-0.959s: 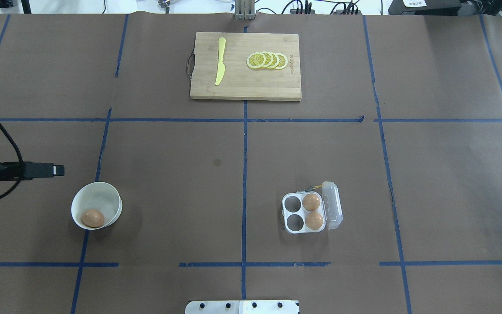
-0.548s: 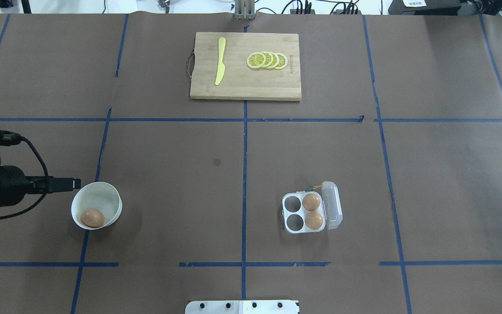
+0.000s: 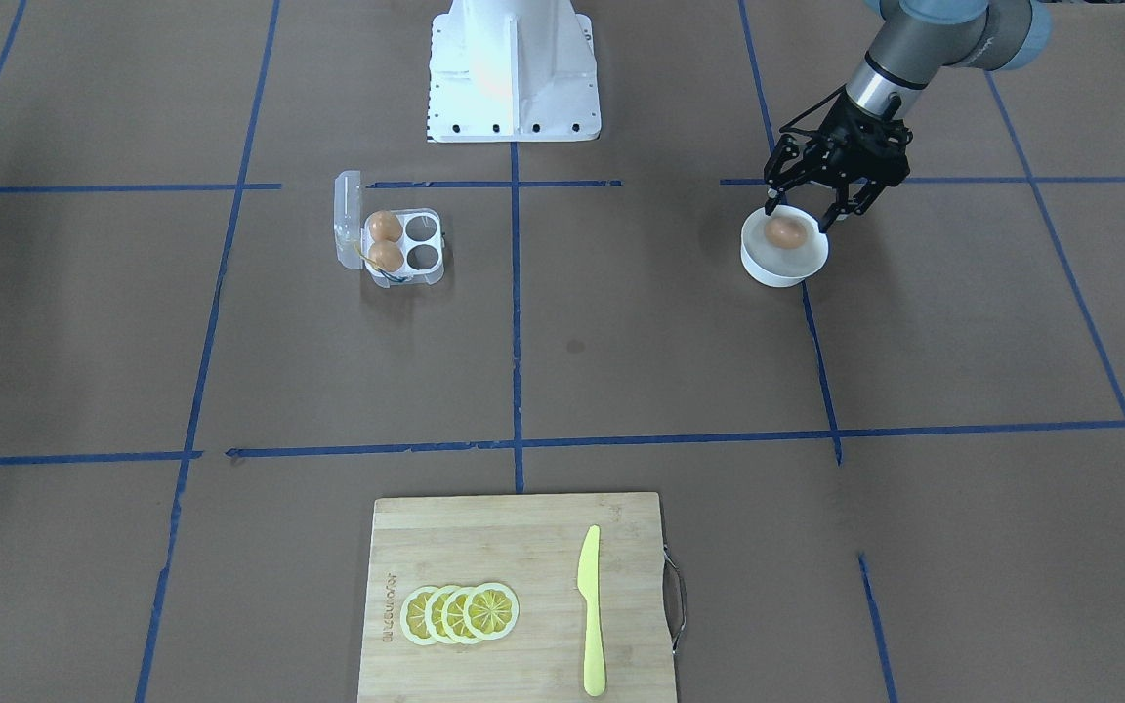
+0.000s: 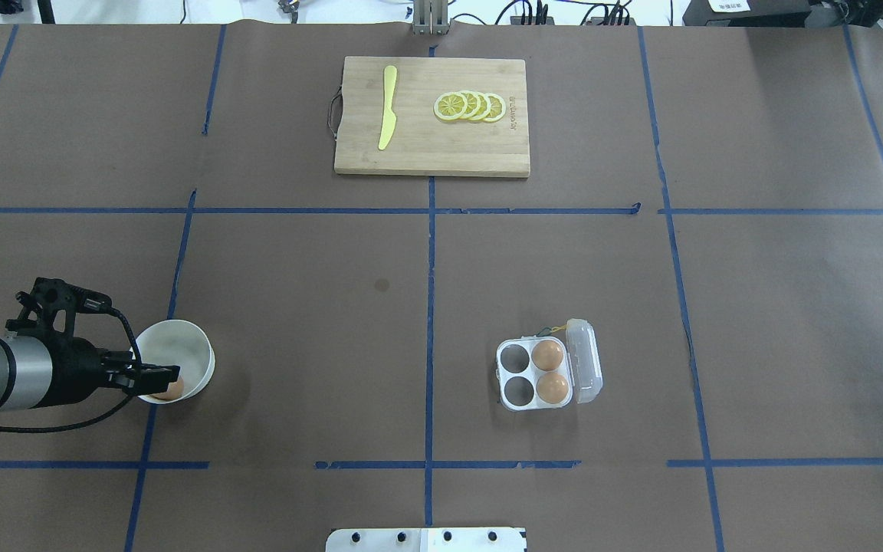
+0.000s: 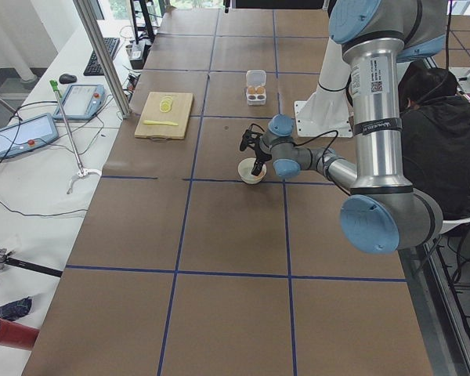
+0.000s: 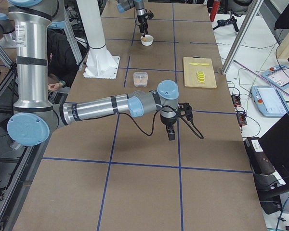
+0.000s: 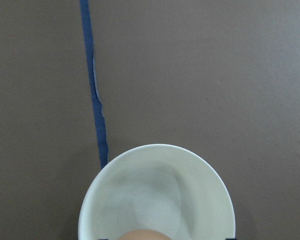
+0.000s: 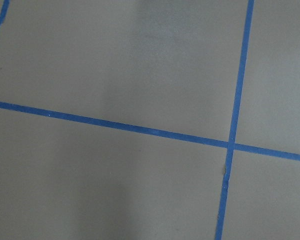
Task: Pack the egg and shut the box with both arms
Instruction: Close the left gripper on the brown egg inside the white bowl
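Left gripper (image 3: 799, 217): low over the white bowl (image 3: 782, 271), fingers spread wide, one on each side of the egg (image 3: 785, 232), gripping nothing. That egg lies inside the bowl, partly hidden under the fingers in the overhead view. Box (image 4: 518, 390): well apart to the right, lid (image 4: 587, 362) swung open, two eggs in the cups nearest the lid. Right gripper (image 6: 171, 133): hangs above bare table; cannot tell how far its fingers are parted.
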